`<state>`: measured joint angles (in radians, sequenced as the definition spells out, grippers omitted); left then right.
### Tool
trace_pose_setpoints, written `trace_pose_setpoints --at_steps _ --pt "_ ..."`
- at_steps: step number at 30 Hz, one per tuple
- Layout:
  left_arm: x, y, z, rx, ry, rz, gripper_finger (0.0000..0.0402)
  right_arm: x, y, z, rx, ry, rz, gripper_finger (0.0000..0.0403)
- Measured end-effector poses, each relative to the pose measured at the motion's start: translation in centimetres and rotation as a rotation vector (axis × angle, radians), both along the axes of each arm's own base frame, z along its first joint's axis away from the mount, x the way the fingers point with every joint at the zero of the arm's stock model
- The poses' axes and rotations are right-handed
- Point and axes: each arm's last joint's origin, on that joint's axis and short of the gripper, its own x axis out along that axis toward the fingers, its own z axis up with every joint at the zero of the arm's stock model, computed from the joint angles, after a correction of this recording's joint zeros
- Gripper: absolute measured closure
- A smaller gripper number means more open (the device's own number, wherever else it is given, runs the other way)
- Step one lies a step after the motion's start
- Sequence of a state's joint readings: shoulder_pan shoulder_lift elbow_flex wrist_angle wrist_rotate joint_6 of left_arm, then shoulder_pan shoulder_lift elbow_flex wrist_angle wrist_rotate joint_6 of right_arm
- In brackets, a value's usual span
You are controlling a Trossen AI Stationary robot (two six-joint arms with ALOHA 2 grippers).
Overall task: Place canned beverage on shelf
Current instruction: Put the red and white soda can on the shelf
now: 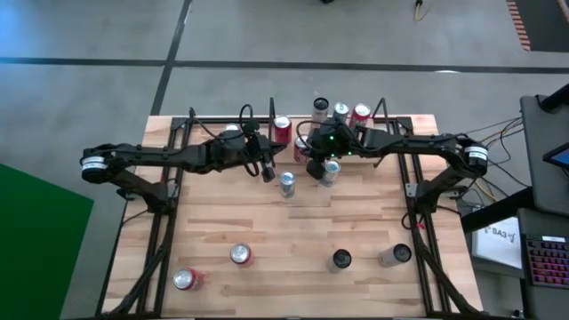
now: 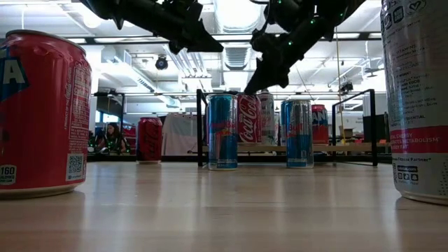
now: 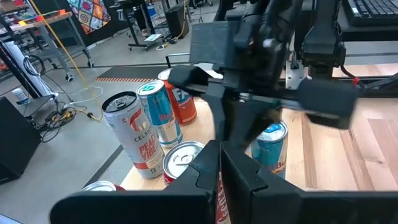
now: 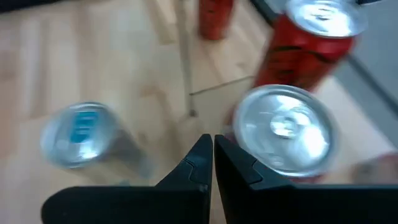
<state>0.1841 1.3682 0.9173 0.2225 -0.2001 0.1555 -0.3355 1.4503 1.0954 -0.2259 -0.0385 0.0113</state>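
Note:
The shelf [image 1: 222, 120], a light board in black rails, stands at the table's far edge with several cans on and by it. Two blue cans [image 1: 286, 184] [image 1: 330, 171] stand upright on the table in front of it, and a red cola can [image 2: 249, 119] stands behind them. My left gripper [image 1: 267, 169] hangs shut above the table, left of the blue cans, fingers [image 3: 217, 171] together. My right gripper [image 1: 316, 167] is shut too, slanting down over the red can's silver top [image 4: 283, 134], with nothing between its fingers [image 4: 212, 158].
Near the table's front edge stand two red cans [image 1: 240, 255] [image 1: 185, 279], a dark can [image 1: 341, 260] and a grey can [image 1: 394, 255]. Bare wood lies between them and the blue cans. Black frame posts [image 1: 169, 178] [image 1: 409, 178] flank the table.

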Motion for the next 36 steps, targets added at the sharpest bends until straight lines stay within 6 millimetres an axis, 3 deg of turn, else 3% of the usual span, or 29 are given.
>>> trace_pose_setpoints --at_steps 36 --pt "0.0 0.0 0.0 -0.011 -0.005 0.002 0.0402 0.82 -0.82 -0.76 -0.077 0.006 -0.088 0.0394"
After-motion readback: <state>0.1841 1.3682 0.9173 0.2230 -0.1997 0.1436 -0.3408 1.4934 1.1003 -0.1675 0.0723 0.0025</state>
